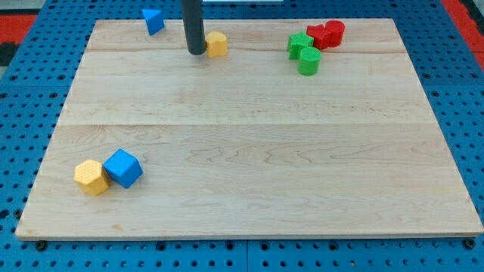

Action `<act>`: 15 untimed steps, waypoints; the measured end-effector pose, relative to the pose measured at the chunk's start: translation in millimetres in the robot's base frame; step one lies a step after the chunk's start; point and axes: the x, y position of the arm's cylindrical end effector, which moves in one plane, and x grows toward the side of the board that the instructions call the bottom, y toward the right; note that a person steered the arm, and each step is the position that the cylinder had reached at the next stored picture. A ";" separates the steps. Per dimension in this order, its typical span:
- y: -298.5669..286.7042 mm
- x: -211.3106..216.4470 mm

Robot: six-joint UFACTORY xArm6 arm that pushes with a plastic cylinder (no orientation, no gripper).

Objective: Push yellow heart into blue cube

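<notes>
While my tip (196,51) touches the yellow heart (217,44) near the top edge, blue cube (123,168) bottom left.

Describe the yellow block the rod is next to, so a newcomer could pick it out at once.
Start at the wooden board's top edge, left of centre, where my tip rests. The yellow heart sits just to its right, about touching it. The other yellow block lies far off at the bottom left, against the blue cube.
</notes>
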 end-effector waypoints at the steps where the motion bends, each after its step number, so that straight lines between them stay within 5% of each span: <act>1: 7.6 -22.4; 2: 39.3 -42.2; 4: 47.8 48.7; 6: 84.2 48.3; 7: 104.8 117.1; 10: -30.7 224.3; 14: 42.8 316.3; 15: -6.8 311.1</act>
